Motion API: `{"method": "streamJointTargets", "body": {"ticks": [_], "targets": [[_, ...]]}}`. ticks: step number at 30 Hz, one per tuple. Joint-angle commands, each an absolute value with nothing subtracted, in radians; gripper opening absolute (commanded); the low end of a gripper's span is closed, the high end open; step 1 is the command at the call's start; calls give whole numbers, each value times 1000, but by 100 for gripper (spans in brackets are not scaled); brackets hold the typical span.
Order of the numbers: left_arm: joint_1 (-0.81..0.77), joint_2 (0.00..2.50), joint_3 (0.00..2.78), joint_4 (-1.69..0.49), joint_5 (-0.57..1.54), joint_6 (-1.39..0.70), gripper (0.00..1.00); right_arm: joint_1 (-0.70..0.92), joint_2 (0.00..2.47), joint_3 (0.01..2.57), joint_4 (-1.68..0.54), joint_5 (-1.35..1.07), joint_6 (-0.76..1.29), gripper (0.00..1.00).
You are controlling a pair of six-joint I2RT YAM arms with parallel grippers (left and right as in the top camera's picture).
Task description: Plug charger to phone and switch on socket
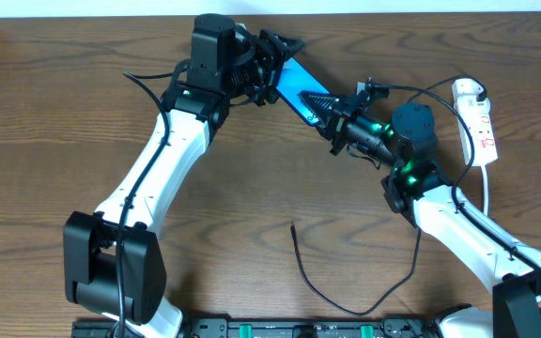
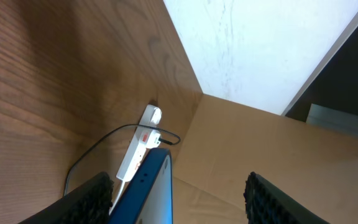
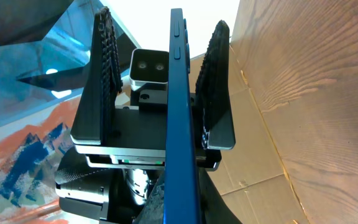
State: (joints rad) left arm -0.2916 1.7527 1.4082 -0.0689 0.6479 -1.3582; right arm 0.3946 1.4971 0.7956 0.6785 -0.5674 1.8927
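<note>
Phone [image 1: 297, 89] held above far middle of table [image 1: 64, 113], just short of the far edge, between both claws. Long axis diagonal in overhead view: one end at left claw [image 1: 278, 75], the other in right claw [image 1: 332, 111], toward the right side. Blue face partly visible from above; seen edge-on, side buttons showing, in right wrist view.

Left claw spread wide: phone just beside one finger [image 2: 95, 199], well apart from the other [image 2: 272, 199].

Right claw closed: phone gripped between both fingers.

Power strip [image 1: 477, 117] lying near right edge, well apart from phone.

Charger cable [image 1: 346, 312] looped over near middle, loose plug end [image 1: 292, 225] on bare wood.

Open room: broad bare table left of the left arm and between the arms.
</note>
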Motion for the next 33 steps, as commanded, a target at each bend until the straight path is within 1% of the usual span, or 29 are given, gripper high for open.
{"method": "streamJointTargets", "body": {"ticks": [1,13,14,15,23,25,29,30,31,33], "targets": [[-290,1752,1412,-72,646,-1344,67,395,1485,815,707,-533,1890,2],[-289,1752,1412,-69,667,-1345,68,394,1485,815,706,-499,1876,2],[-289,1752,1412,-68,669,-1345,75,394,1485,815,702,-497,1876,1],[-289,1752,1412,-65,672,-1345,77,393,1485,815,699,-495,1868,2],[-287,1752,1412,-58,699,-1356,78,393,1485,815,693,-484,1862,2],[-287,1752,1412,-58,699,-1356,71,393,1485,815,693,-484,1862,2],[-287,1752,1412,-58,698,-1355,52,393,1485,815,693,-484,1862,2],[-287,1752,1412,-58,698,-1355,45,393,1485,815,693,-485,1862,1],[-287,1752,1412,-58,698,-1355,41,394,1485,815,694,-485,1862,2],[-287,1752,1412,-58,698,-1355,38,394,1485,815,701,-490,1862,2]]}}
